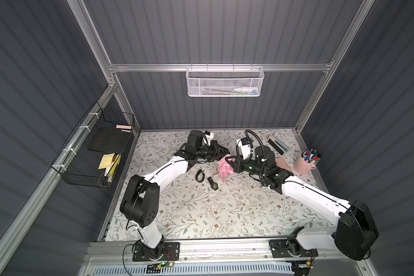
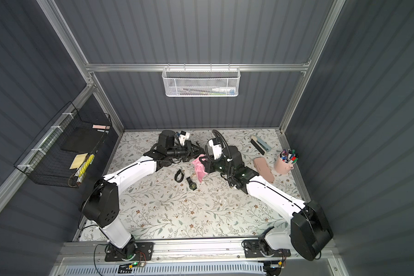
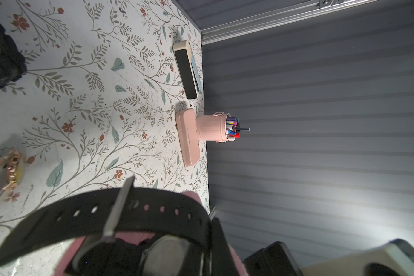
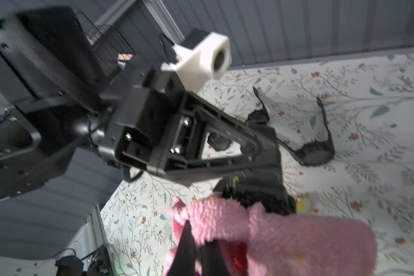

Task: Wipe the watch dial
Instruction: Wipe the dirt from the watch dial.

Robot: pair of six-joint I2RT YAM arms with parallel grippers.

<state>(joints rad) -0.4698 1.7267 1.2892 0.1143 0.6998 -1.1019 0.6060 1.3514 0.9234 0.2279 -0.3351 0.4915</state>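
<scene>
I'm holding the watch (image 3: 120,215) in the left gripper (image 1: 224,152), jaws clamped on it. I'm pinching the cloth (image 4: 285,234) tight in the right gripper (image 4: 200,248), and it's lying against the watch.

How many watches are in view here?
4. A black watch is clamped in the left gripper, against the pink cloth. A curled watch and a flat watch, both black, lie on the table. A gold watch lies by the cloth. Others may be hidden under it.
</scene>
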